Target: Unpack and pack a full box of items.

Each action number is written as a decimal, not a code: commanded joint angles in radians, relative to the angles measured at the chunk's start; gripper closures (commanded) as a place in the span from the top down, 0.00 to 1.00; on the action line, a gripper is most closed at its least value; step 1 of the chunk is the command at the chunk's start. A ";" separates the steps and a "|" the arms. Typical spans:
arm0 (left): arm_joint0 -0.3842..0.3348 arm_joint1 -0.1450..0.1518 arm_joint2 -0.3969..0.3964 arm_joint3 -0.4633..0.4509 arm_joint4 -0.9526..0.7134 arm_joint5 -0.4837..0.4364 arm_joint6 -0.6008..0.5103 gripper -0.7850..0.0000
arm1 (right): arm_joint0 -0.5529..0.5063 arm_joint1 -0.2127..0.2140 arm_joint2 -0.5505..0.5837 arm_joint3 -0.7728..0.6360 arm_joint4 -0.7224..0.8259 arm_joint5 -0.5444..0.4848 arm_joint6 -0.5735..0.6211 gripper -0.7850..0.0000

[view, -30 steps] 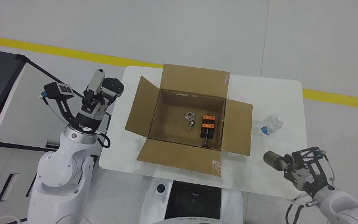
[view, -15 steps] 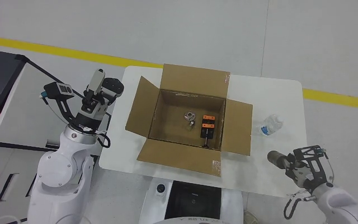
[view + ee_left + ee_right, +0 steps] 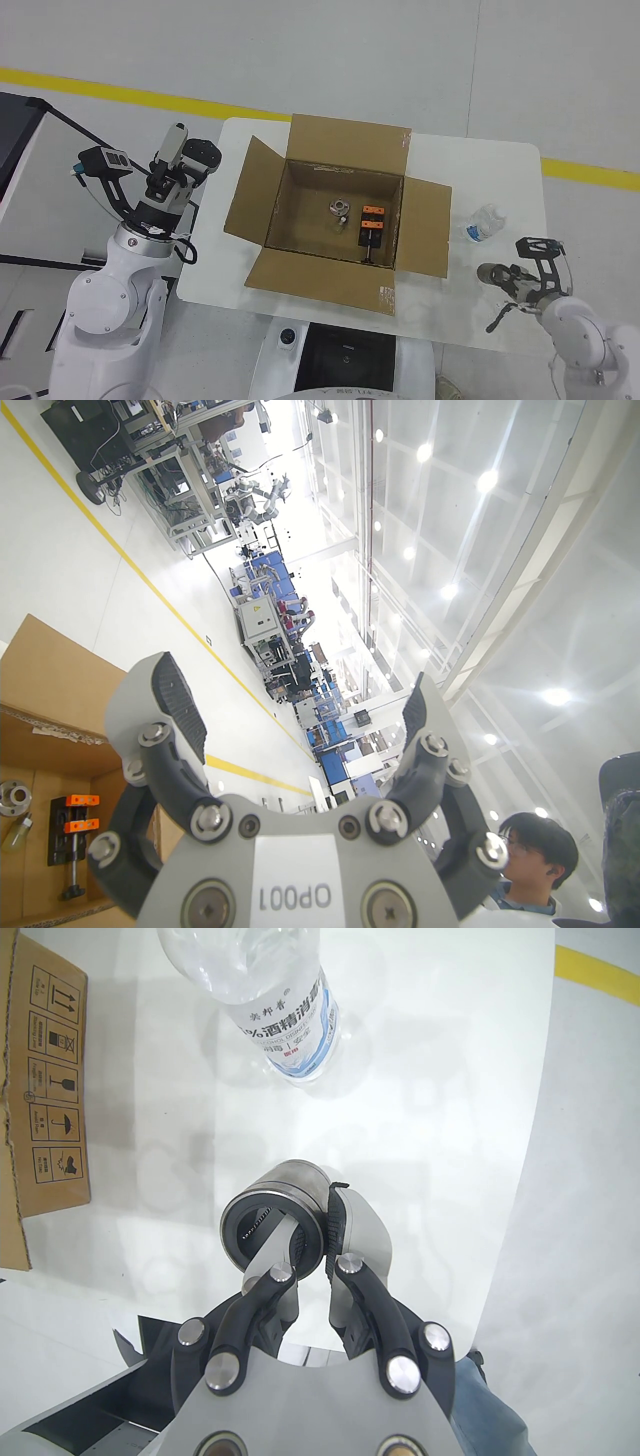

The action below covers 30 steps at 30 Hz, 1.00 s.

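Overhead camera plus two wrist cameras.
The top view looks straight down on the tabletop (image 3: 500, 170) and box (image 3: 350, 140); the left wrist view tilts upward, with the box at lower left; the right wrist view looks closely down on the bottle (image 3: 280, 1003), which the top view shares.

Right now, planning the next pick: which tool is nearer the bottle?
Right. The right tool, holding a metal ring, is close beside the bottle; the left tool is across the box, pointing up.

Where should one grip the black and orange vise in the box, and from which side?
Probably across the narrow black body of the vise, coming straight down: it lies flat on the box floor, and the walls close off the sides.
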 commanded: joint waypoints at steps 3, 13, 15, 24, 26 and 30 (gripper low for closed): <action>0.000 0.000 0.000 0.000 0.000 0.000 0.000 1.00 | 0.005 0.000 -0.003 0.015 -0.001 0.004 -0.012 0.00; 0.000 0.000 0.000 0.000 0.000 0.000 0.000 1.00 | 0.146 0.000 -0.110 0.163 -0.061 0.046 -0.003 0.00; 0.000 0.000 0.000 0.000 0.000 0.000 0.000 1.00 | 0.156 -0.001 -0.121 0.172 -0.068 0.055 0.003 0.00; 0.000 0.000 0.000 0.000 0.000 0.000 0.000 1.00 | 0.178 0.001 -0.135 0.196 -0.079 0.068 0.013 0.00; 0.000 0.000 0.000 0.000 0.000 0.000 0.000 1.00 | 0.179 0.001 -0.136 0.196 -0.080 0.071 0.012 0.00; 0.000 0.000 0.000 0.000 0.000 0.000 0.000 1.00 | 0.178 0.002 -0.134 0.196 -0.080 0.077 0.007 0.00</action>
